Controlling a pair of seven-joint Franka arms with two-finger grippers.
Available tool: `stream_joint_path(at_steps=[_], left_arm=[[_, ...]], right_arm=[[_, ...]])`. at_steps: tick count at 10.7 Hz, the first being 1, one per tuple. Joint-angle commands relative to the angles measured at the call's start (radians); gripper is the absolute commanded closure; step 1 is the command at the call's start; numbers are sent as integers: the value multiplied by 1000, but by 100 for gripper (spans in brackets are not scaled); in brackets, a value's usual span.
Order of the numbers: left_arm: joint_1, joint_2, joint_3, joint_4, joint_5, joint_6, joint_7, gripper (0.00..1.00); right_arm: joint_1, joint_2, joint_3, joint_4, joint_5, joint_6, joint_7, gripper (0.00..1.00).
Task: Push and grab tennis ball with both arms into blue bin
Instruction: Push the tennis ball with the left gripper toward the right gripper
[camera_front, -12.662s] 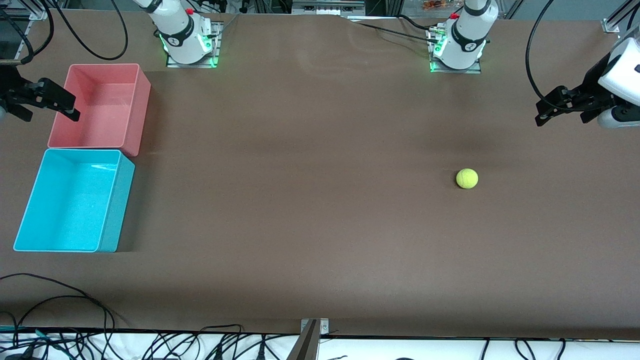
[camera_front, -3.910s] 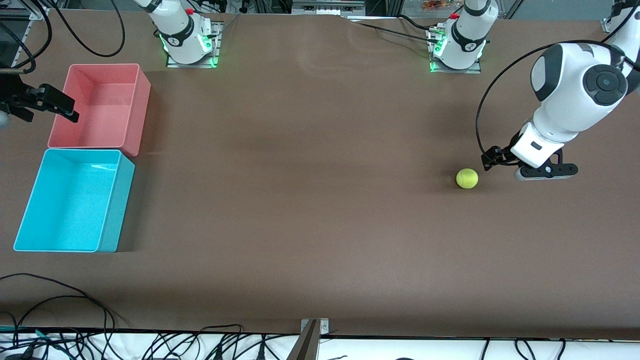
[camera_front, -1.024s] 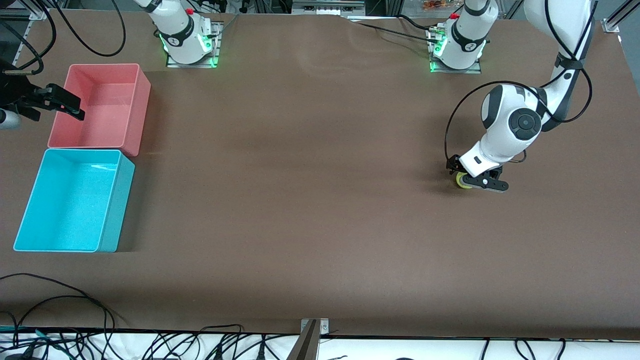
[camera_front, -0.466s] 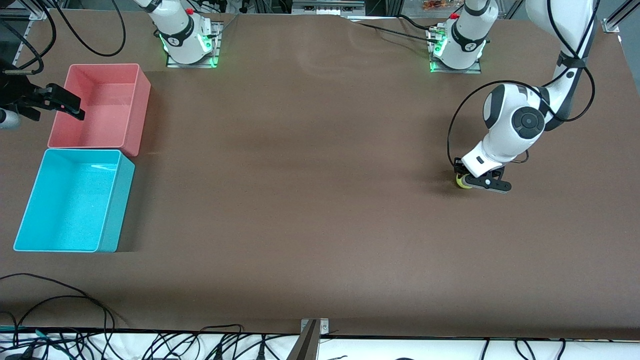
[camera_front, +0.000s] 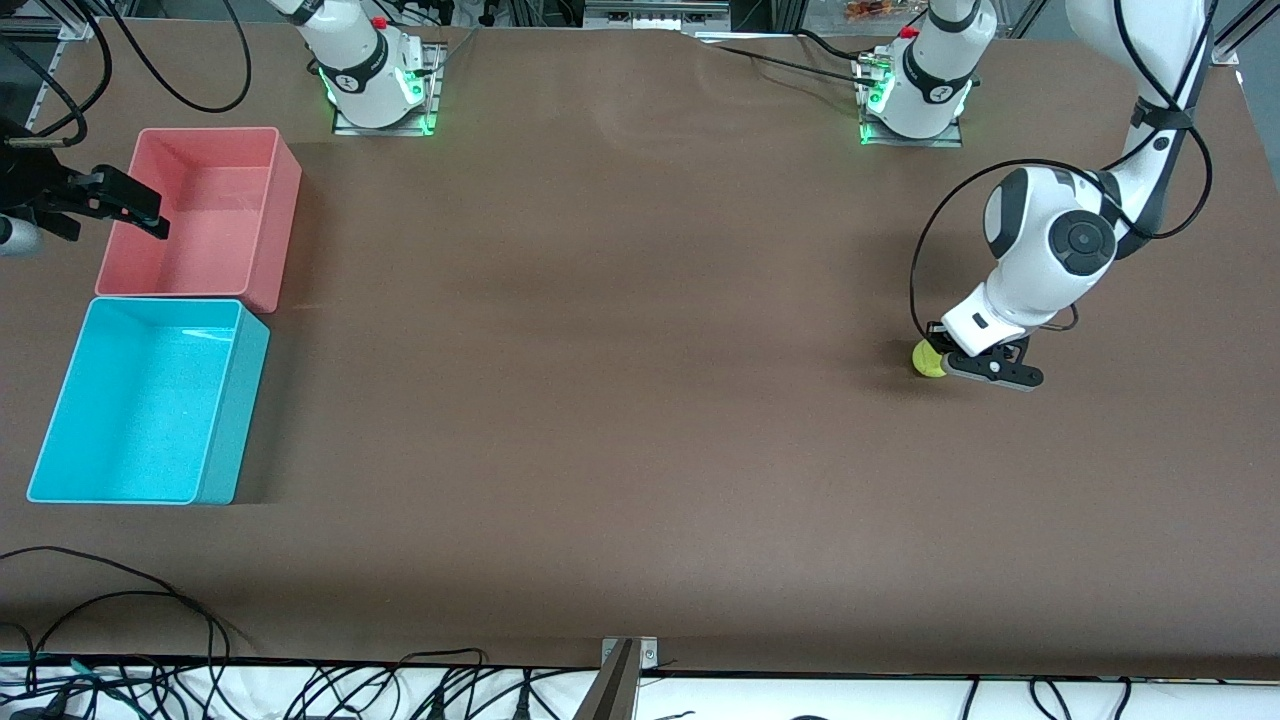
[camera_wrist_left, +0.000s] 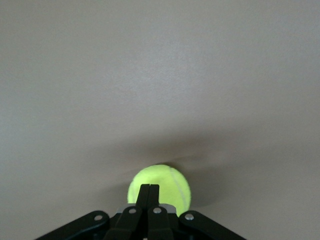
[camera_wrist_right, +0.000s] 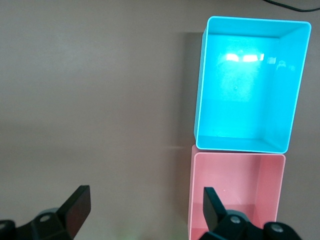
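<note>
My left gripper (camera_wrist_left: 149, 192) is low over the table near the left arm's end, with its fingers (camera_wrist_left: 153, 200) pressed flat together and nothing between them. Their joined tips are above the tennis ball (camera_wrist_left: 161, 185), which rests on the brown table (camera_front: 620, 330), partly covered by the gripper in the front view (camera_front: 928, 358). So I have no contact with the ball yet and no hold on it.

My right gripper (camera_wrist_right: 142, 207) waits up in the air at the right arm's end, over the edge of the pink bin (camera_front: 205, 215), with its fingers spread wide and empty.

The blue bin (camera_front: 150, 400) stands right against the pink bin, nearer to the front camera, well apart from the ball. Both bins look empty from the right wrist view.
</note>
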Motion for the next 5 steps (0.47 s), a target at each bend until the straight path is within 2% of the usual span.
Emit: stream_joint_path(at_steps=[1,5], left_arm=[[46,-10,0,0,-7,2,231,100],[79,2,1,-2,-9,3,640,100]], right_arm=[[-8,-34,8,-37,12,-3,-12,0],[-8,-46,20,-52,13,-2,-7,0]])
